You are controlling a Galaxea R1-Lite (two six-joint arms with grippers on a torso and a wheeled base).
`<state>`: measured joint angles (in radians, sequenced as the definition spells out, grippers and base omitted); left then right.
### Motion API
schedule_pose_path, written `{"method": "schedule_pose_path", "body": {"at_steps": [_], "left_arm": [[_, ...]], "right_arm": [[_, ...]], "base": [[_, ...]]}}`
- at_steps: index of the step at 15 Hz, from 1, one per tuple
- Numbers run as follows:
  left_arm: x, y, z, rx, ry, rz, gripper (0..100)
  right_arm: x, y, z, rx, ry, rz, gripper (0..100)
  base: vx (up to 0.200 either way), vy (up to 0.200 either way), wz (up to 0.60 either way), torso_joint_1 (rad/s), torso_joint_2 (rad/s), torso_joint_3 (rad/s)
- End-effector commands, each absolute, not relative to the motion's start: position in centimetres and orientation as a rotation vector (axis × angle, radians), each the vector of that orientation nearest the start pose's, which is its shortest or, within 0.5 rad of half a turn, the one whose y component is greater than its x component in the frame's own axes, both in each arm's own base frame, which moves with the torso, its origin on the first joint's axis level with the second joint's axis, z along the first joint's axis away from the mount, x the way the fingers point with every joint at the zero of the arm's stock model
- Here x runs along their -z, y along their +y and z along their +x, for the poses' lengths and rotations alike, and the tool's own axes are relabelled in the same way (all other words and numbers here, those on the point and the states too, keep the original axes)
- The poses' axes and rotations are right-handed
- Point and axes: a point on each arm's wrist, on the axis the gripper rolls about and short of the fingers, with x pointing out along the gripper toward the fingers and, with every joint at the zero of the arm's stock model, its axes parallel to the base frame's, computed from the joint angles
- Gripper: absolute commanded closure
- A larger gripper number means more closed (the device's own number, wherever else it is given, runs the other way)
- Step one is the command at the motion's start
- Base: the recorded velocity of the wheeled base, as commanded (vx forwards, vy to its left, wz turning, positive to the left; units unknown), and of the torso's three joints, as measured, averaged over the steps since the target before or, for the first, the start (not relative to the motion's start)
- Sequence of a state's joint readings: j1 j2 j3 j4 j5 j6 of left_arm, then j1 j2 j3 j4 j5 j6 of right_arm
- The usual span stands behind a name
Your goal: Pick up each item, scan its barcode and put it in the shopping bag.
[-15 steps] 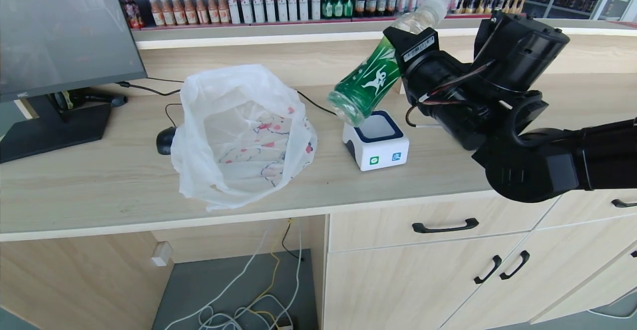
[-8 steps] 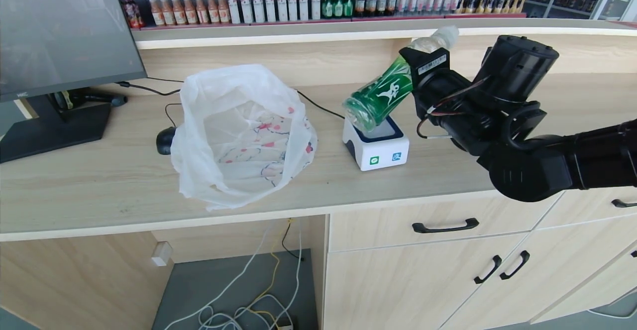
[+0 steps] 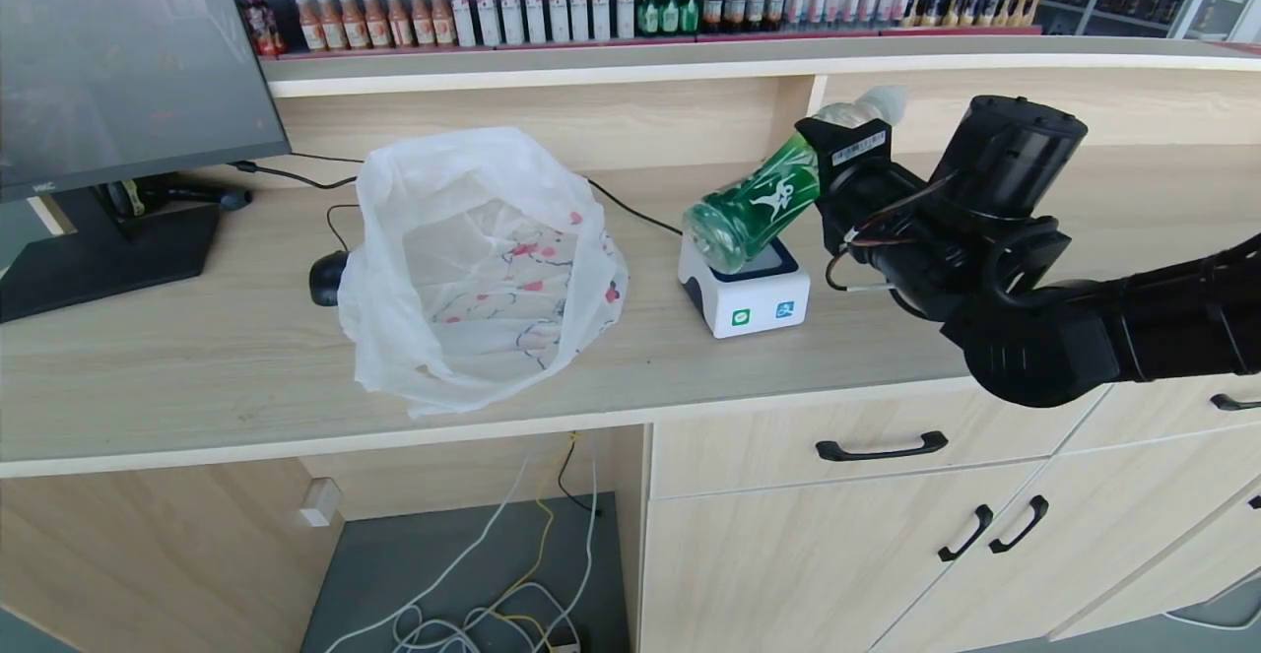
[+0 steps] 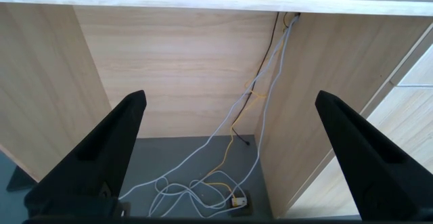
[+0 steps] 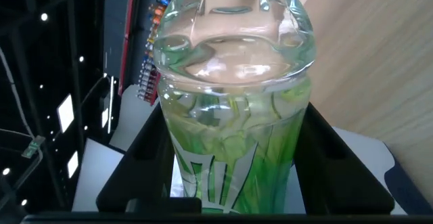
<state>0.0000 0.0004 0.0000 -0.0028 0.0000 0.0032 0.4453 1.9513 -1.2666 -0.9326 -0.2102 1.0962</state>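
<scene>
The left gripper [image 4: 230,149] is spread wide and empty in front of the counter [image 3: 197,367]. The bag [image 3: 473,269] stands open, contents unclear. The bottle [image 3: 754,205], clamped in the right gripper [image 3: 832,146], tilts base-down just above the scanner [image 3: 759,310]: scanning seems underway, bagging remains.

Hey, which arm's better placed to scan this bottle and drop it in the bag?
Right. The right gripper holds the green bottle tilted just above the scanner, beside the shopping bag. The left gripper is held open in front of the counter.
</scene>
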Motion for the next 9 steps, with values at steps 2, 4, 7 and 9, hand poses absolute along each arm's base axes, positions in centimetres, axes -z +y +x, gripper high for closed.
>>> {"method": "schedule_pose_path", "body": {"at_steps": [2, 4, 7, 9], "left_arm": [[-7.58, 0.00, -2.28, 0.000, -0.003, 0.003, 0], [-7.58, 0.00, -2.28, 0.000, -0.003, 0.003, 0], [-7.58, 0.00, -2.28, 0.000, -0.003, 0.003, 0], [-7.58, 0.00, -2.28, 0.000, -0.003, 0.003, 0]], "right_arm": [[-24.53, 16.53, 35.76, -0.334, -0.062, 1.185, 100], [-24.41, 16.55, 35.80, -0.332, -0.058, 1.188, 100], [-24.17, 16.56, 35.96, -0.327, -0.053, 1.186, 100], [-23.99, 16.60, 36.06, -0.325, -0.049, 1.186, 100]], "base": [[0.000, 0.000, 0.00, 0.000, 0.00, 0.000], [0.000, 0.000, 0.00, 0.000, 0.00, 0.000], [0.000, 0.000, 0.00, 0.000, 0.00, 0.000], [0.000, 0.000, 0.00, 0.000, 0.00, 0.000]]}}
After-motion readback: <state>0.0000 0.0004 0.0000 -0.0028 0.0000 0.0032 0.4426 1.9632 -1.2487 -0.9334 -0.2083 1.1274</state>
